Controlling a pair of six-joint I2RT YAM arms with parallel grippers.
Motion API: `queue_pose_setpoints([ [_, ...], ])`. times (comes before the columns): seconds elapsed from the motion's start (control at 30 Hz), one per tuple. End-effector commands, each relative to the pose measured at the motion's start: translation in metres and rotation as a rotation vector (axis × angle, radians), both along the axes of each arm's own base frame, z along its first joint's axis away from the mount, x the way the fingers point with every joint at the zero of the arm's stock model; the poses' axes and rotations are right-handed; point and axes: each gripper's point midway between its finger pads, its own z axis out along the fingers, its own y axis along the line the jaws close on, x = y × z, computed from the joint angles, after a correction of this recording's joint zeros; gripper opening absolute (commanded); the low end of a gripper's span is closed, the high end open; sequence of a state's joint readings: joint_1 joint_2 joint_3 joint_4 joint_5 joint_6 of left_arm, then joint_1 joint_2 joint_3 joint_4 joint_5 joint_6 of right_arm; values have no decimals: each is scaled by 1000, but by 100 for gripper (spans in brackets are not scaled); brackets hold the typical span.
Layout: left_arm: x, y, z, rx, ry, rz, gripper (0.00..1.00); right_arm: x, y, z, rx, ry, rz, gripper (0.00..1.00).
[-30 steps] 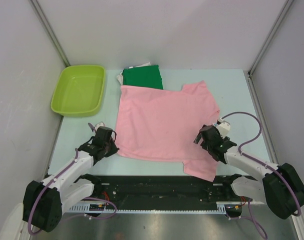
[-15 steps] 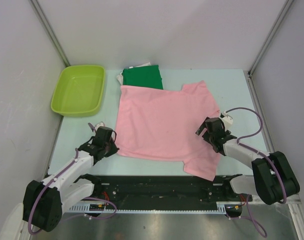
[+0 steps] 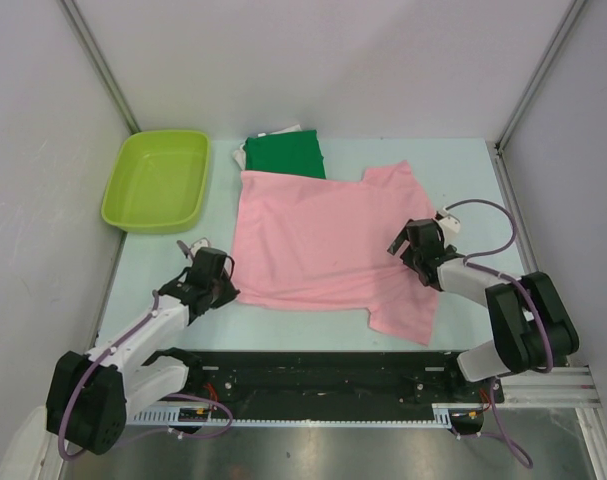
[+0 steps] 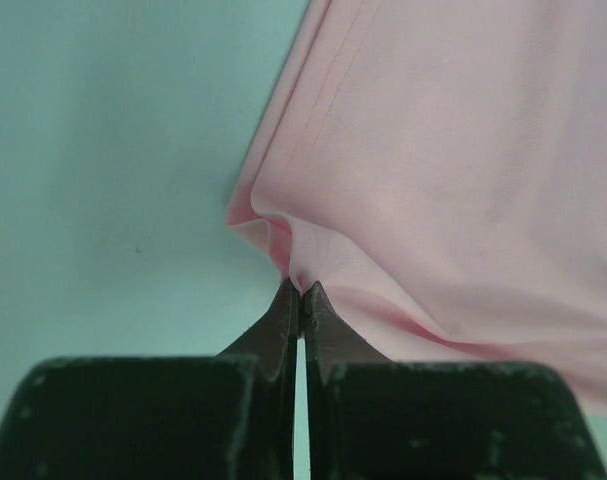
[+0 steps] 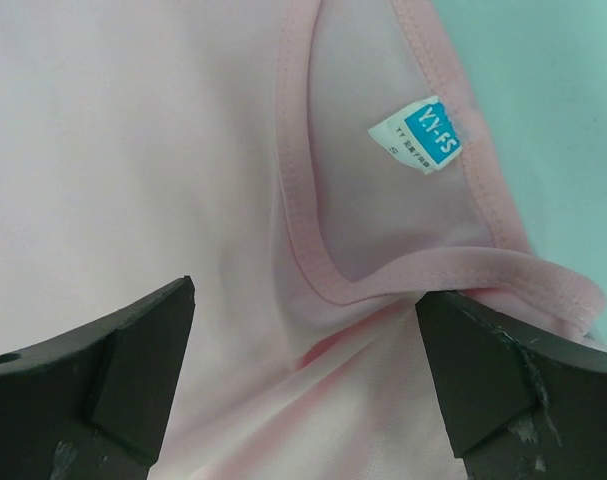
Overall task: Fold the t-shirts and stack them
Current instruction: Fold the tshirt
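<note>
The light pink t-shirt [image 3: 323, 240] lies spread on the table's middle, one sleeve at the far right, one at the near right. My left gripper [image 3: 223, 284] is shut on the shirt's near left corner [image 4: 283, 250], which bunches at the fingertips. My right gripper [image 3: 403, 247] is open over the shirt's right edge, its fingers either side of the neckline [image 5: 323, 270] with the small blue-and-white label [image 5: 428, 135]. A folded dark green shirt [image 3: 285, 156] lies behind the pink one, with a white one [image 3: 283, 131] showing at its far edge.
A lime green plastic tub [image 3: 158, 180] stands at the far left of the table. Grey walls enclose the table on three sides. The black rail with the arm bases [image 3: 313, 375] runs along the near edge.
My right gripper has moved away from the near edge up along the shirt's right side to the neckline. The shirt's near edge has shifted a little farther from me. The left gripper keeps its hold.
</note>
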State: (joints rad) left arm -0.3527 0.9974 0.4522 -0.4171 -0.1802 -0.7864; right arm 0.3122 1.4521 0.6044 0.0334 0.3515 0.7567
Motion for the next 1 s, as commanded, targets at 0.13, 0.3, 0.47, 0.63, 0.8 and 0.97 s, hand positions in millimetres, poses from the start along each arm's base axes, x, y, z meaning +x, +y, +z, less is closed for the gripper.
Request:
queue_pose_setpoints([
  [0.13, 25, -5, 24, -30, -87, 25, 1, -15, -3, 20, -88, -24, 1, 100],
  [0.3, 25, -7, 28, -37, -103, 15, 1, -46, -6, 76, -97, -87, 29, 100],
  [0.47, 24, -7, 29, -43, -110, 9, 1, -108, 10, 54, -36, 93, 63, 97],
  [0.63, 23, -10, 27, -56, -104, 1, 1, -160, 15, 36, -32, 223, 14, 95],
  [0.8, 23, -13, 29, -69, -110, -9, 1, -191, 4, 28, -36, 278, -33, 92],
  [0.97, 21, -14, 26, -72, -105, -17, 0, -212, -3, 8, 35, 305, -93, 89],
])
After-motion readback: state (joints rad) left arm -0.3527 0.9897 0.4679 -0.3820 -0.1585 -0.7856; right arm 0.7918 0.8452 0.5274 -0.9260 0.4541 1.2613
